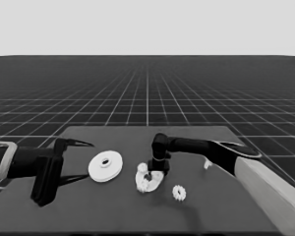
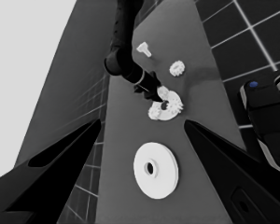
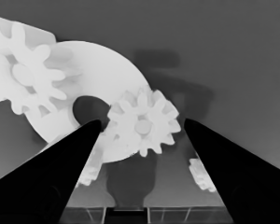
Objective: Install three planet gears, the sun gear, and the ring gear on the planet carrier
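The smaller round part (image 1: 151, 184) lies at mid-table with three planet gears on it. My right gripper (image 1: 155, 173) points down over it, open. In the right wrist view one gear (image 3: 142, 127) sits beside the part's centre hole, between the right gripper's (image 3: 142, 122) spread fingertips. A second gear (image 3: 27, 77) rests on the far side of the smaller round part (image 3: 102, 70), and a third (image 3: 89, 173) is half hidden behind a finger. One gear (image 1: 179, 192) lies loose on the table to its right. The larger round part (image 1: 105, 166) lies to the left, beside my waiting, open left gripper (image 1: 87, 160).
A thin white piece (image 1: 207, 164) lies behind the right arm's forearm, toward the table's right side. The right arm's pale grey part (image 1: 270, 191) fills the lower right corner. Dark machinery with blue lights (image 2: 266, 121) shows past the table's edge in the left wrist view.
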Robot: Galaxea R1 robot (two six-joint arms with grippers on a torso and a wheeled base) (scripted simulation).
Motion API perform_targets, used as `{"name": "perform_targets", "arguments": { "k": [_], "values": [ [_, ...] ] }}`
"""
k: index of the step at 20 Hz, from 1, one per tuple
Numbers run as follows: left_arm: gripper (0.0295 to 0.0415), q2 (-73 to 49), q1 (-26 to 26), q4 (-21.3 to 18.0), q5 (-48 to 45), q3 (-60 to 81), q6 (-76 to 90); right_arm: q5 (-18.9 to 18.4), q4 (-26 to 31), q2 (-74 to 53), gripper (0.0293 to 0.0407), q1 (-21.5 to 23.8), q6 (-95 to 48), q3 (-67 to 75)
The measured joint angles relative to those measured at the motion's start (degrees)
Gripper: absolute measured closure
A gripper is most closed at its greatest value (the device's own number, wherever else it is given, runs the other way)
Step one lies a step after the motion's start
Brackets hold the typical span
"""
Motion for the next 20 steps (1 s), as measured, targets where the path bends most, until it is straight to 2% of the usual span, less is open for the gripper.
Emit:
{"name": "perform_targets", "arguments": {
  "k": [4, 6, 8, 14, 15, 16, 20],
  "values": [
    [0.0326, 0.0, 0.0, 0.0, 0.0, 0.0, 0.0, 0.0, 0.0, 0.0, 0.0315, 0.0, 0.0, 0.0],
    [0.0326, 0.0, 0.0, 0.0, 0.0, 0.0, 0.0, -2.4, 5.2, -1.4, 0.0315, 5.5, 2.8, 4.7],
    [0.0326, 0.0, 0.0, 0.0, 0.0, 0.0, 0.0, -2.9, 7.2, -1.6, 0.0315, 7.8, 3.3, 5.6],
    [0.0326, 0.0, 0.0, 0.0, 0.0, 0.0, 0.0, -3.2, 8.3, -1.6, 0.0315, 8.8, 3.5, 5.8],
    [0.0326, 0.0, 0.0, 0.0, 0.0, 0.0, 0.0, -4.0, 7.8, -9.8, 0.0315, 8.6, 8.9, 20.0],
    [0.0326, 0.0, 0.0, 0.0, 0.0, 0.0, 0.0, -4.4, 7.6, -15.1, 0.0315, 8.4, 11.0, 27.0],
    [0.0326, 0.0, 0.0, 0.0, 0.0, 0.0, 0.0, -4.7, 7.5, -21.4, 0.0315, 8.3, 12.2, 34.4]
  ]
}}
